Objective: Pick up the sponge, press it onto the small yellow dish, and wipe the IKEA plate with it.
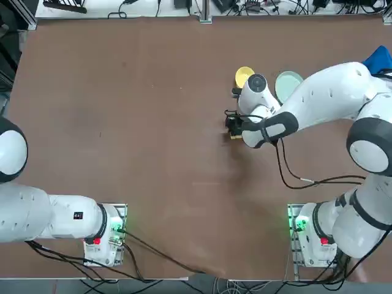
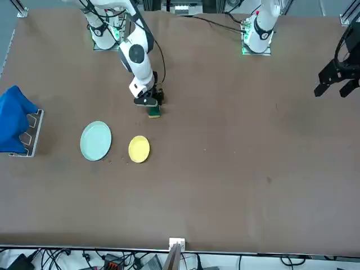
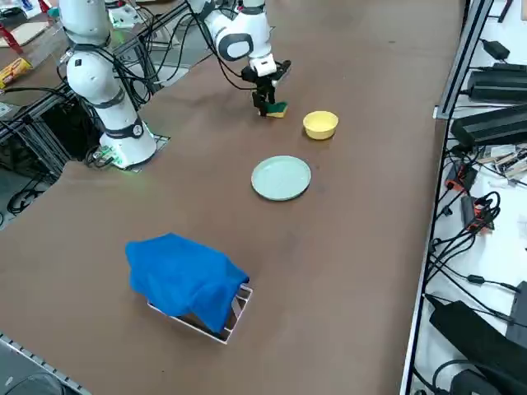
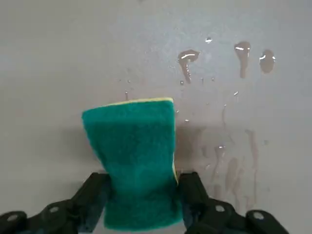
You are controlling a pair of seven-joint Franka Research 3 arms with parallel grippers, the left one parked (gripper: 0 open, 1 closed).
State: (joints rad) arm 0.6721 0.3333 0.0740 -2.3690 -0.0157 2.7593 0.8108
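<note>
The sponge [image 4: 136, 161], green face up, is clamped between the fingers [image 4: 195, 195] of the right gripper [image 2: 151, 105] low over the brown table [image 2: 236, 169], apparently touching it, near the IKEA plate [image 2: 95, 140] and the small yellow dish [image 2: 139, 149] just beside it.

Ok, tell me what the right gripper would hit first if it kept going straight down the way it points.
The right gripper, shut on the green-topped yellow foam sponge, points down at the brown table. The sponge would probably press into the table first; whether it already touches is unclear.
</note>
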